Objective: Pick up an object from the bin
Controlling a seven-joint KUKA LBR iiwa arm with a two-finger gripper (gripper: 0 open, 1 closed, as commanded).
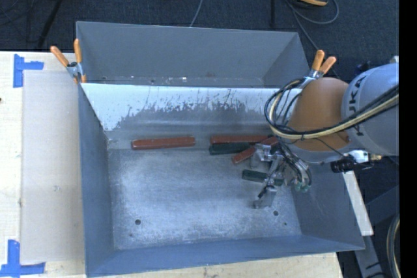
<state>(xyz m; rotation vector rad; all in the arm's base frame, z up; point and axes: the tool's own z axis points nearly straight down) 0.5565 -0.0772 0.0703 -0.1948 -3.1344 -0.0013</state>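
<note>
Grey bin [195, 62], brown bar [163, 142] inside

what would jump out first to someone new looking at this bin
The orange wrist cover with looped black cables stands out first, at the grey bin's right side, with the end effector low over the floor beneath it. Next, the reddish-brown stick lying alone by the back wall, and a small cluster of brown and dark green sticks beside the end effector.
</note>
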